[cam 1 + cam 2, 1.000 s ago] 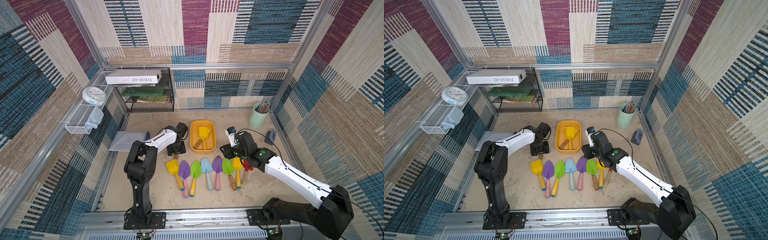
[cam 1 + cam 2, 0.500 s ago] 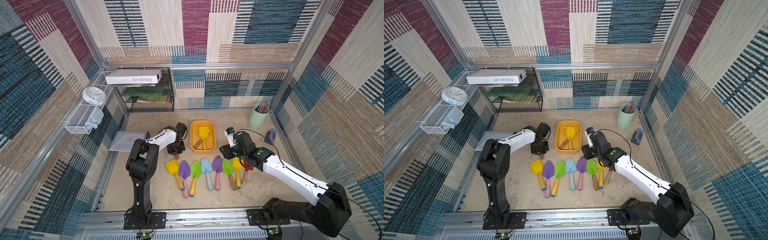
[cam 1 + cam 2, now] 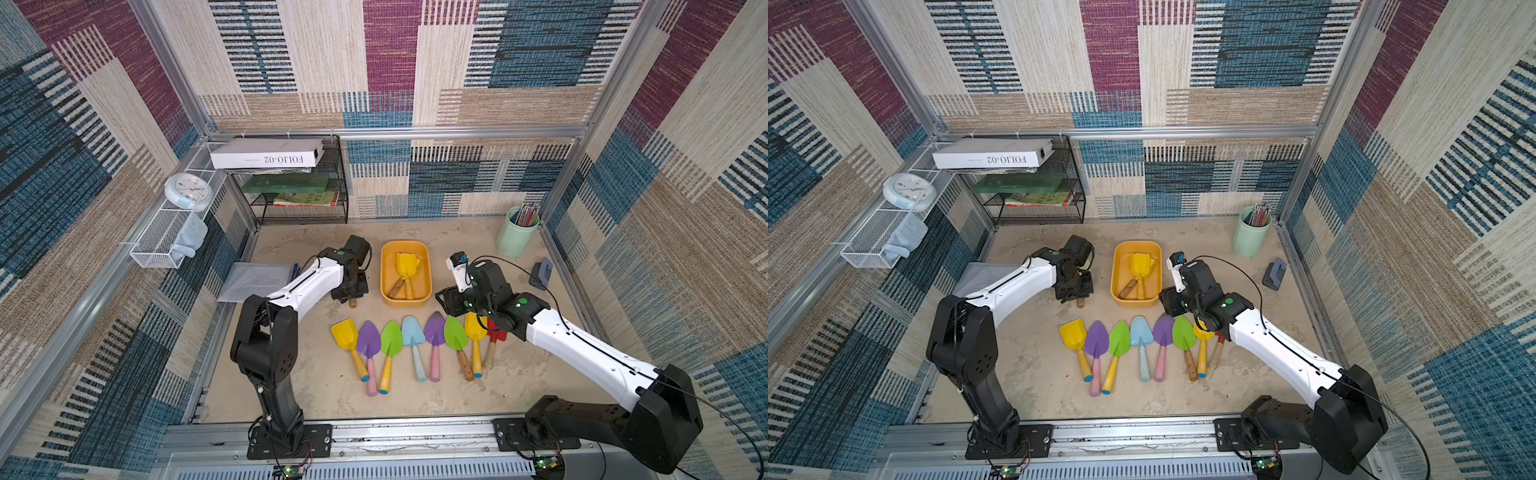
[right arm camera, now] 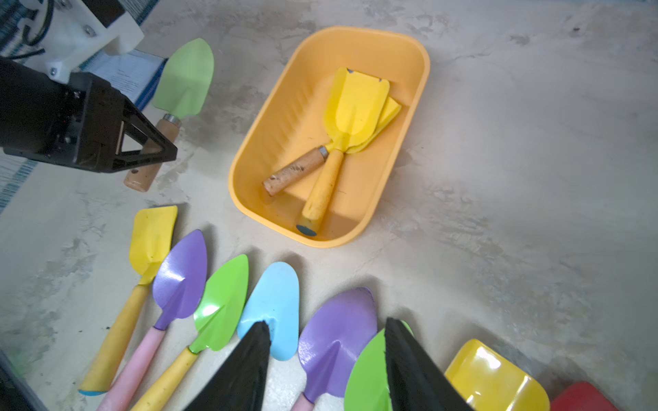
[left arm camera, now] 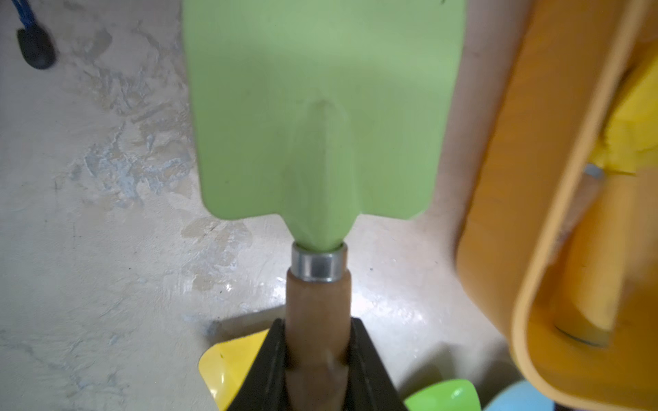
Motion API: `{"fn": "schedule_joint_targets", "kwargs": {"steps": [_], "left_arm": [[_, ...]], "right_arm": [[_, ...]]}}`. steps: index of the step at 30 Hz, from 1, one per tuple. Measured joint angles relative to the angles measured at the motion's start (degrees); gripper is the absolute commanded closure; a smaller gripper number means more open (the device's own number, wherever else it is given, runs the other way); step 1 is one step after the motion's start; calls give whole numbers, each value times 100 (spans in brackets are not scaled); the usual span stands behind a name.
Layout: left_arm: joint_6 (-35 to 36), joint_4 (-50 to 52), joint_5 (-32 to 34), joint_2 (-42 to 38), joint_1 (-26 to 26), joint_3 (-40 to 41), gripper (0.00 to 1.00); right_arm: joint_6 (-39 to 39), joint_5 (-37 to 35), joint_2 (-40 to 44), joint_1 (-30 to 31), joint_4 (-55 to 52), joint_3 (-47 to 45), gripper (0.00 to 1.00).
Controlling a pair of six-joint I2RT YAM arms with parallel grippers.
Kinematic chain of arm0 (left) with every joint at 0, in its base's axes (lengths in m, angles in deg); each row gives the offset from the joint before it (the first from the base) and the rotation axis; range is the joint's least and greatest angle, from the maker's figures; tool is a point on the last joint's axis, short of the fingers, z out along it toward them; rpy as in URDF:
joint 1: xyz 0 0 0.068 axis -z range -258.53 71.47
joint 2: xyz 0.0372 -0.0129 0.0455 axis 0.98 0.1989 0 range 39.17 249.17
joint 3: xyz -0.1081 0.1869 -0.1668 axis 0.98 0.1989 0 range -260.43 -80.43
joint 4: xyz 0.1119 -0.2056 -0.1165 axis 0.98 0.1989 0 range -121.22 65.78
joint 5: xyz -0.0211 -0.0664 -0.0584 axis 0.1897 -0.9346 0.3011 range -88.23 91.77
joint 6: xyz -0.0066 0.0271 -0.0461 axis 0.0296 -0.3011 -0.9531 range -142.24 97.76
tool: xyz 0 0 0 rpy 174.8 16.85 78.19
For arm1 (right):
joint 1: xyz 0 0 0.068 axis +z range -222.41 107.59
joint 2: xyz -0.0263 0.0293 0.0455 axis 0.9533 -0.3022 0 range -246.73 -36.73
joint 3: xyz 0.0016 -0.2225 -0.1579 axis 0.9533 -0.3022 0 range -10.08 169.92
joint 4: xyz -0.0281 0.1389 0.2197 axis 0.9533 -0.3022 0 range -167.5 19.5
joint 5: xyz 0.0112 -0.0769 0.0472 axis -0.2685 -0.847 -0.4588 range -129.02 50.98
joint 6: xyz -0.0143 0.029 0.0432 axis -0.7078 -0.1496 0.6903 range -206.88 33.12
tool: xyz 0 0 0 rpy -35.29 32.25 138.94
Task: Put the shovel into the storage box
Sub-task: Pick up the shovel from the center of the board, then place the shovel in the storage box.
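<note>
We see the left pincer (image 5: pixel 317 341) closed on the wooden handle of the pale green shovel (image 5: pixel 320 106), a black finger pressed to each side. This shovel is outside the storage box (image 3: pixel 405 302), just beside its long wall; we cannot tell whether it touches the table (image 3: pixel 478 395). Two yellow shovels (image 4: pixel 356 103) lie inside the box. The right pincer (image 4: pixel 325 322) hangs with its jaws apart above the row of shovels (image 3: pixel 412 332). The white case (image 3: pixel 266 153) on the wire shelf (image 3: pixel 303 215) reads "FOLIO-02".
</note>
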Motion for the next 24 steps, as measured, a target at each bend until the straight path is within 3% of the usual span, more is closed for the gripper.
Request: {"fn": "schedule_joint_targets", "kwargs": {"steps": [14,24], "left_arm": [[291,-149,-599,-1268,968,616,100],[284,-306,-732,-1272,1220,507,100]], "right_arm": [[367,1220,-1141,-63,437,1276,40],[636,1681,-1991,-74,699,1635,39]]}}
